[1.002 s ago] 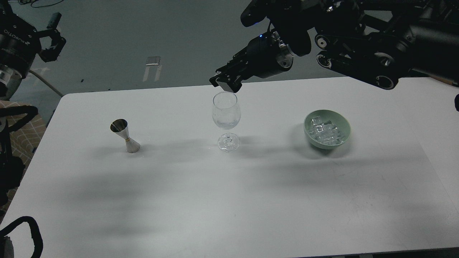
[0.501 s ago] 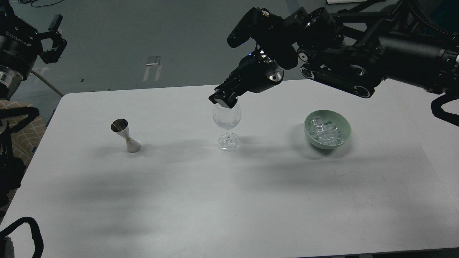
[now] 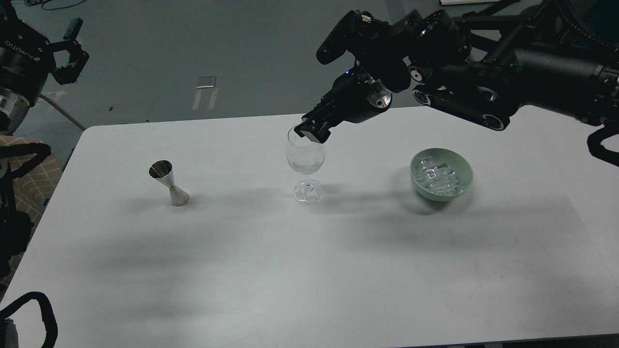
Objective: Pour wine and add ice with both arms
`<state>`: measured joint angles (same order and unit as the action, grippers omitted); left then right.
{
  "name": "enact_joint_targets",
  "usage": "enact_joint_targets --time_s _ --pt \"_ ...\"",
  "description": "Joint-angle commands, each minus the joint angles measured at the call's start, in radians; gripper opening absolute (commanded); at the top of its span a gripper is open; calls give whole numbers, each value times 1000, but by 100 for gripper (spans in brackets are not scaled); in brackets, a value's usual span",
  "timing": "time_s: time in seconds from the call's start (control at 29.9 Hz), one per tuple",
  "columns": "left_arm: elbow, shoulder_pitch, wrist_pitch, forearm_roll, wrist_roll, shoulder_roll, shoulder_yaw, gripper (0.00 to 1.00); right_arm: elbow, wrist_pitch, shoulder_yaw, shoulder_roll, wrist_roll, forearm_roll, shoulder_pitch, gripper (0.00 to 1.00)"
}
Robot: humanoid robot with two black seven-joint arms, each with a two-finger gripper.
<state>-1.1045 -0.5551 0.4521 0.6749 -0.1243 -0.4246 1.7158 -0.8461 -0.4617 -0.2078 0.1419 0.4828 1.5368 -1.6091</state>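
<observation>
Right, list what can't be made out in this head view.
- Right gripper: dark and seen end-on over the wine glass rim; its fingers cannot be told apart, so open, shut or holding ice is unclear.
- Wine glass contents: clear on clear, too small to tell ice from liquid.
- Left gripper: small and dark at the left edge; its state is unclear.
- Ice in the green bowl: the cubes blend together, so they cannot be counted.

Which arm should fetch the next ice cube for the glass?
Right, probably. The right gripper hangs at the wine glass rim, with the green bowl of ice on its side. The left gripper is raised far off beyond the jigger.
</observation>
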Motion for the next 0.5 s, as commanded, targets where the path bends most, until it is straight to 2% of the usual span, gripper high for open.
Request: enact_joint_targets --time_s 0.0,0.37,0.47 --pt "0 1 -1 0 0 0 -1 98 18 5 1 -4 -1 0 11 12" --pt "0 -2 -1 0 0 0 -1 98 27 11 1 -7 -4 0 37 14" --pt "2 -3 -1 0 0 0 -1 98 44 15 1 -8 -6 0 38 18"
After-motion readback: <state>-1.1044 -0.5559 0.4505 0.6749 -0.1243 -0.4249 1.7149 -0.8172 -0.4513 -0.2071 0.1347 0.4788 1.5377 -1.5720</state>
